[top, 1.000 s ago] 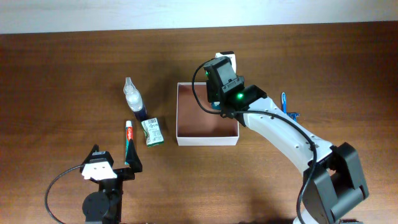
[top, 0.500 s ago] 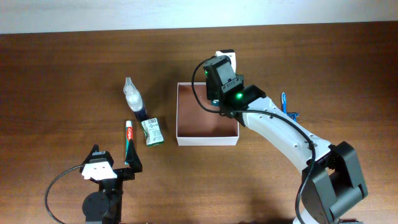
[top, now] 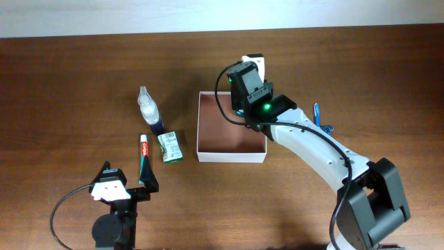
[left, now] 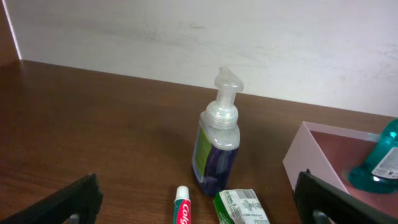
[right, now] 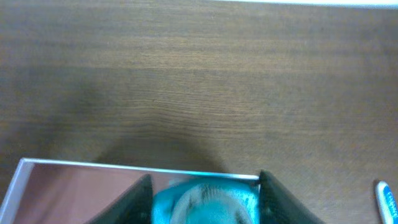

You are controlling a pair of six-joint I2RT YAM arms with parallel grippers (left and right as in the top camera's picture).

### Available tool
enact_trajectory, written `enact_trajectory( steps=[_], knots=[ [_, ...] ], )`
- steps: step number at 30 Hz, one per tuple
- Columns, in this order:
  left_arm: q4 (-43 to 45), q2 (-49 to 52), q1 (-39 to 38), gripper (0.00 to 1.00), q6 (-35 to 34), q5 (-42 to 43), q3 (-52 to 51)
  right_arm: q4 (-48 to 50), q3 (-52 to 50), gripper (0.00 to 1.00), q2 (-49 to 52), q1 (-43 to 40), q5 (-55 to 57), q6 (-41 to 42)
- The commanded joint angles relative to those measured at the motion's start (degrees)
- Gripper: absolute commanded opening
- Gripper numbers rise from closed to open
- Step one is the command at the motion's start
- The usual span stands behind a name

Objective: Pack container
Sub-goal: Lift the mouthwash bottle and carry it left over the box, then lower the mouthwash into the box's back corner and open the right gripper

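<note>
The container (top: 222, 132), a shallow white-walled box with a reddish-brown inside, sits mid-table; it also shows in the left wrist view (left: 305, 163) and the right wrist view (right: 93, 167). My right gripper (top: 243, 104) is over its far right corner, opening around the teal mouthwash bottle (right: 205, 202), fingers on either side (right: 205, 198). The bottle stands inside the container in the left wrist view (left: 380, 160). My left gripper (top: 127, 178) is open and empty near the front left, its fingers wide apart (left: 199, 211).
Left of the container lie a foam soap bottle (top: 149, 111), a toothpaste tube (top: 144, 156) and a green packet (top: 169, 147). They also show in the left wrist view: bottle (left: 217, 146), tube (left: 183, 210), packet (left: 242, 206). A blue toothbrush (top: 319, 119) lies right of the container.
My right gripper has shifted very slightly toward the far side, opening around the teal bottle. The left arm has not moved.
</note>
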Motion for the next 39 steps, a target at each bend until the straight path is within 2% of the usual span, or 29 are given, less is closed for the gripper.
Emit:
enact_trajectory(
  steps=[1,3,7,13,19,25,34,37,39],
  knots=[
    [0.1,-0.2,0.5,0.99,-0.1,0.6,-0.3,0.1,1.7,0.54,-0.4,0.3,1.6,-0.1],
    [0.1,-0.2,0.5,1.00,-0.1,0.6,-0.3,-0.1,1.7,0.60,-0.4,0.3,1.6,-0.1],
    [0.1,-0.2,0.5,1.00,-0.1,0.6,-0.3,0.2,1.7,0.66,-0.5,0.3,1.6,-0.6],
    [0.1,-0.2,0.5,1.00,-0.1,0.6,-0.3,-0.4,3.8,0.67,-3.9,0.3,1.6,-5.1],
    [0.1,-0.2,0.5,0.99,-0.1,0.6,-0.3,-4.6,4.9,0.68,-10.8,0.2,1.6,-5.3],
    [0.1,-0.2,0.5,0.99,-0.1,0.6,-0.3,-15.4,4.9,0.72,-16.2,-2.9,1.8,-5.3],
    [0.1,-0.2,0.5,0.99,-0.1,0.6,-0.3,-33.1,4.8,0.84,-14.2,-8.0,1.7,-5.3],
    [0.1,-0.2,0.5,0.99,-0.1,0.6,-0.3,-35.0,3.9,0.84,-12.8,-9.3,1.5,-5.2],
    [0.1,-0.2,0.5,0.99,-0.1,0.6,-0.3,-34.1,2.7,0.78,-12.2,-10.6,1.3,-5.0]
  ],
)
